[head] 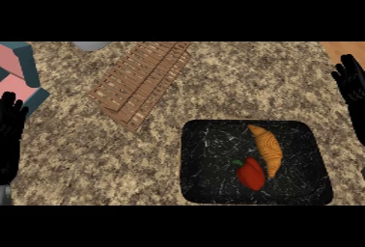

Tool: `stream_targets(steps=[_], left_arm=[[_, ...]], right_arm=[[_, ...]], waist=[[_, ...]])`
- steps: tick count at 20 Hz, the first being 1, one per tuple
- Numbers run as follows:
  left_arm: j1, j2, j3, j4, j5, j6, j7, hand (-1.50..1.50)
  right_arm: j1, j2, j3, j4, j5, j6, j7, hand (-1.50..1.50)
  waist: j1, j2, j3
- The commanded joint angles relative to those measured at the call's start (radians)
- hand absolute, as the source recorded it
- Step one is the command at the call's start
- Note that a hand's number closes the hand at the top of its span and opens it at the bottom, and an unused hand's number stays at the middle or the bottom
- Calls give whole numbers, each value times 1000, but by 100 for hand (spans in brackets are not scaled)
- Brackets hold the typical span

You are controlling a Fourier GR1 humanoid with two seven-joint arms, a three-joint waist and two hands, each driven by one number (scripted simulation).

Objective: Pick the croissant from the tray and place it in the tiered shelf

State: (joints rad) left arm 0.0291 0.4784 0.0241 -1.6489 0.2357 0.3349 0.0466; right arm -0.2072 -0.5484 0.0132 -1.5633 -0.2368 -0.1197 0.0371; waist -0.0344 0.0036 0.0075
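- One bench (235, 82) with a speckled stone top fills the view.
- One black tray (206, 166), rectangular with rounded corners, sits on the bench at the near right.
- One croissant (267, 148) lies in the tray's right half, long and orange-brown, its pointed ends running far to near.
- One red pepper (250, 173) with a small green stem lies in the tray just left of the croissant's near end, touching it or very nearly so.
- One wooden slatted shelf (143, 79) stands on the bench at the far centre-left, well apart from the tray; its slats run in a slanted band.
- One grey object (91, 46) shows at the far edge, only partly in view, so it cannot be identified.
- Pink and teal shapes (18, 72) sit at the far left edge.
- Two hands are in view.
- The left hand (10, 137) rests at the left edge, fingers straight and up, holding nothing.
- The right hand (353, 91) rests at the right edge, fingers straight and up, holding nothing, well apart from the croissant.
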Motion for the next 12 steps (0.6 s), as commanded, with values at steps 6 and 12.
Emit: stream_targets(steps=[6, 12], left_arm=[[64, -18, -203, 105, -64, -148, 17, 0], [2, -80, -271, 219, -67, -228, -11, 0]], right_arm=[[192, -202, -115, -13, 297, -231, 104, -150], [342, 16, -128, -35, 252, -363, 55, -150]], waist=[[-67, -7, -14], [1, -5, -8]])
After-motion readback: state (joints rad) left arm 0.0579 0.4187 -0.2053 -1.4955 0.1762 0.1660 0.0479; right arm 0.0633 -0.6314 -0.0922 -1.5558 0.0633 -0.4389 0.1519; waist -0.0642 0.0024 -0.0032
